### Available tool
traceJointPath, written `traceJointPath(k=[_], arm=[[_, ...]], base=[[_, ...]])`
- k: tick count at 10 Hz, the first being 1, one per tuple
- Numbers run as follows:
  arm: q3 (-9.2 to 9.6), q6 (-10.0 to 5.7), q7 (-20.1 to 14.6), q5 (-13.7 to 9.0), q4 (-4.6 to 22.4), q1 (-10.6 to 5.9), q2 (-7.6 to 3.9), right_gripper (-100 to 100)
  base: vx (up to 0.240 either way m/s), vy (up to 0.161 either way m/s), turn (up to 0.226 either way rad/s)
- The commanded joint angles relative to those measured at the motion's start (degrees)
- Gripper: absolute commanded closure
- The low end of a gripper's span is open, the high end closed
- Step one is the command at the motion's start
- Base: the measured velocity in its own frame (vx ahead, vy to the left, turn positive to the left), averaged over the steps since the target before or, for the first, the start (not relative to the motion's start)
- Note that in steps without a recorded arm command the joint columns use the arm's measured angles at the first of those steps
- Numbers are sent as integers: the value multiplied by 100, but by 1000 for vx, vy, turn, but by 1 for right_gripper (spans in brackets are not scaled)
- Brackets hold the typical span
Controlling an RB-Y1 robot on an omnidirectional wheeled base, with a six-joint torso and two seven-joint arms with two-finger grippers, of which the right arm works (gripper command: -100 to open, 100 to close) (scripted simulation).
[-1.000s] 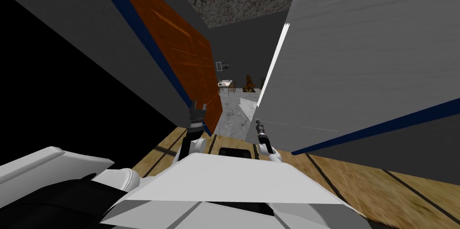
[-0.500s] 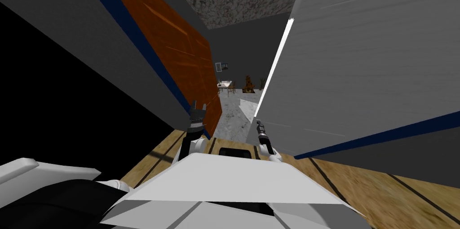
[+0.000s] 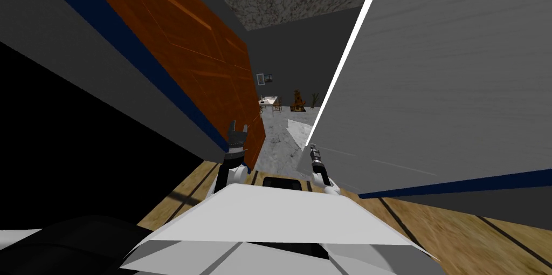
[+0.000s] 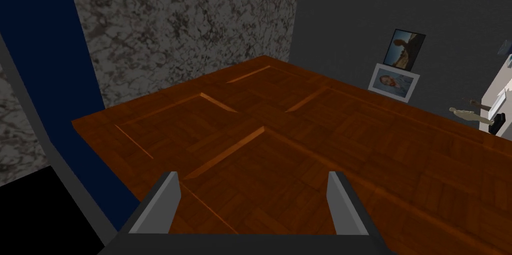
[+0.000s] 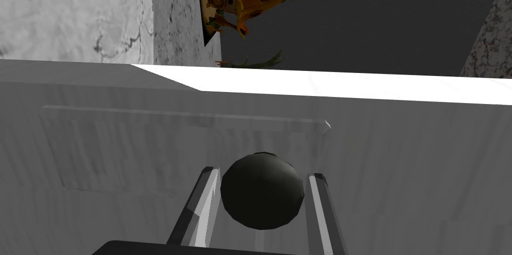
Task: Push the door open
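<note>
The grey door [image 3: 442,88] takes up the right side of the scene, swung partly open with its bright white edge [image 3: 339,72] turned toward the gap in the middle; a dark blue strip [image 3: 458,188] runs along its foot. Across the gap on the left stands a brown door [image 3: 205,72] with raised panels, also ajar, set against a grey wall with a blue frame [image 3: 161,99], and a black area [image 3: 64,142] lies further left. Near me the floor [image 3: 431,228] is tan planks with dark seams; beyond the doors it turns mottled grey [image 3: 280,148]. The left gripper [image 3: 237,126] is raised close to the near edge of the brown door, its fingers [image 4: 167,202] spread wide with nothing between them, the panelled face just ahead. The right gripper [image 3: 314,150] is at the grey door's near face, narrowed around a dark round knob [image 5: 262,197], one finger [image 5: 207,202] on each side of it. Far off in the room beyond are a small table [image 3: 269,102] with chairs, an orange ornament [image 3: 298,100] and a framed picture [image 3: 264,78] on the dark wall.
</note>
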Motion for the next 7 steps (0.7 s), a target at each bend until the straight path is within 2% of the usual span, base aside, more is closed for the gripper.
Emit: traceJointPath(k=[1, 7], arm=[[-81, -150, -1, -37, 233, -110, -64, 100], [-477, -166, 137, -242, 318, -118, -121, 100]], base=[[139, 16, -31], [193, 31, -49]])
